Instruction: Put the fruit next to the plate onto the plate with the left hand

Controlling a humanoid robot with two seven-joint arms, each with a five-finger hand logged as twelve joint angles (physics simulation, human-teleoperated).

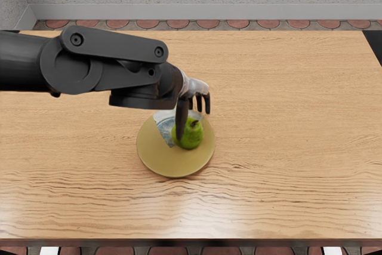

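A green pear (190, 134) with a dark stem stands on the round olive-yellow plate (173, 159), toward the plate's far right part. My left hand (192, 103) hovers just above and behind the pear, its arm reaching in from the left edge. The fingers (181, 117) hang down, spread and relaxed; one long dark finger drops beside the pear's left flank. I see no grasp on the fruit. A pale reflective patch shows on the plate behind the pear, partly hidden by the hand.
The wooden table (286, 117) stretches wide around the plate. A grey wall and a tiled floor strip lie beyond the far edge. The bulky left forearm (89, 64) covers the table's upper left.
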